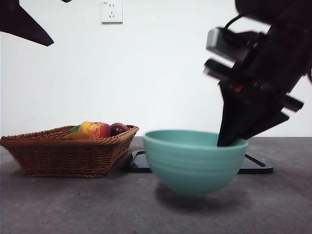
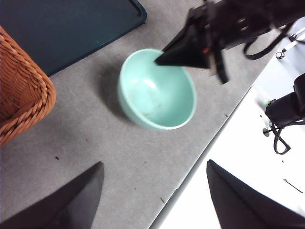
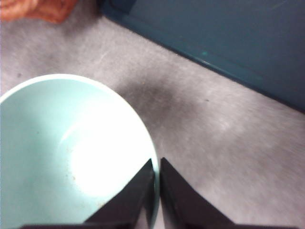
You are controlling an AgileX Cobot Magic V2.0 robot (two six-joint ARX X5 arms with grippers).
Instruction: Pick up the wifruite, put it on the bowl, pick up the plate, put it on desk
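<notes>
The pale teal-green bowl is at the middle of the dark grey desk; its inside is empty in the left wrist view and the right wrist view. My right gripper comes down from the upper right and is shut on the bowl's rim, one jaw inside and one outside; it also shows in the left wrist view. The bowl looks tilted and just off the desk, with a shadow under it. My left gripper is open and empty, high above the desk.
A brown wicker basket at the left holds fruit: a red-yellow one, a dark one and a green one. A flat black tray lies behind the bowl. The desk's edge runs close by the bowl in the left wrist view.
</notes>
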